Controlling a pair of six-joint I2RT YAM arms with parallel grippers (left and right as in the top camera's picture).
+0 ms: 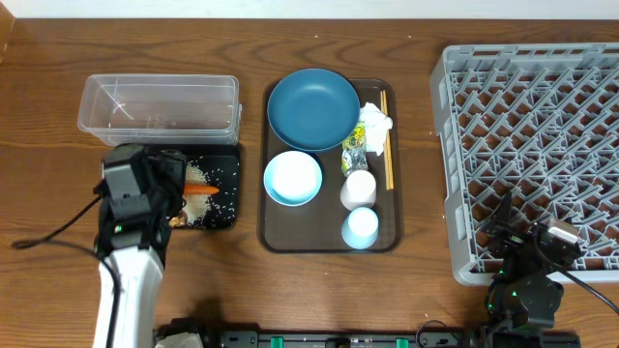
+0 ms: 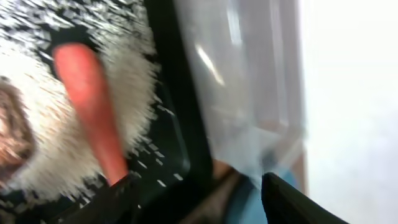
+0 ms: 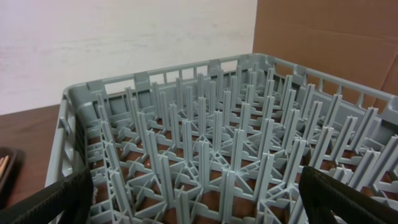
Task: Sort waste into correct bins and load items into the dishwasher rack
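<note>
An orange carrot (image 1: 200,188) (image 2: 90,106) lies among loose white rice (image 1: 215,205) (image 2: 134,81) in the shallow black tray (image 1: 232,155) (image 2: 177,124). A brown food lump (image 2: 12,127) sits at the left of the wrist view. My left gripper (image 1: 176,184) (image 2: 199,196) hovers over this tray, open, with the carrot's end beside its left finger (image 2: 118,193) and nothing between the jaws. The clear tub (image 1: 160,106) (image 2: 249,93) stands just behind. My right gripper (image 1: 527,242) (image 3: 199,199) stands open at the front edge of the grey dishwasher rack (image 1: 532,145) (image 3: 205,149).
A brown serving tray (image 1: 276,232) holds the dark-blue plate (image 1: 313,108), the white bowl (image 1: 292,178), two pale cups (image 1: 358,189) (image 1: 360,227), chopsticks (image 1: 387,145), crumpled tissue (image 1: 375,122) and a green-yellow wrapper (image 1: 353,155). A black cable (image 1: 48,237) trails left of my left arm.
</note>
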